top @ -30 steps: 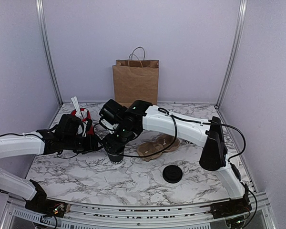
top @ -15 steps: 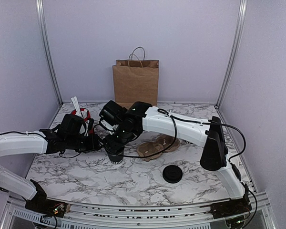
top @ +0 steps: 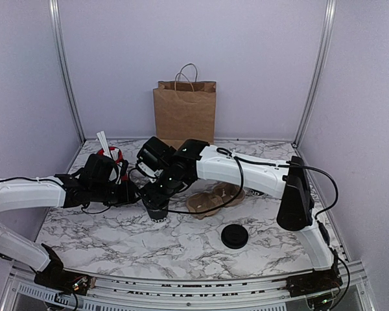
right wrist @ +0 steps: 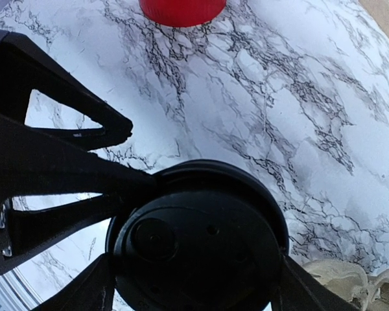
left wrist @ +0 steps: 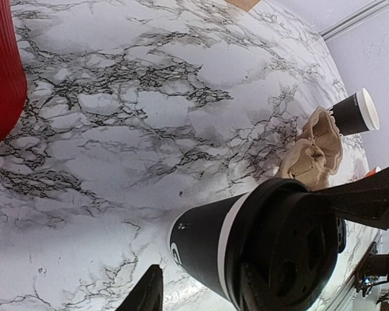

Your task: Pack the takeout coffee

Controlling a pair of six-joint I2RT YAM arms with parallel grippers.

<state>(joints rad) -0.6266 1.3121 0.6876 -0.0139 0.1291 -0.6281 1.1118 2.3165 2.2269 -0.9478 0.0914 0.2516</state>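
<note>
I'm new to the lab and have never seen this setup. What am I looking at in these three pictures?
Two robot arms, the left arm and the right arm, stand on a marble table. One picture looks down from above; the other two come from cameras on the wrists. The right gripper is open over the lid of the black coffee cup; the left gripper is partly closed beside it. Nearby: paper bag, red holder, cardboard carrier, loose lid, second cup.

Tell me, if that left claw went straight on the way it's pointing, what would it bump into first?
Most likely the takeout coffee, which has a lid on and stands just ahead of the left gripper. The right gripper sits over its top.
</note>
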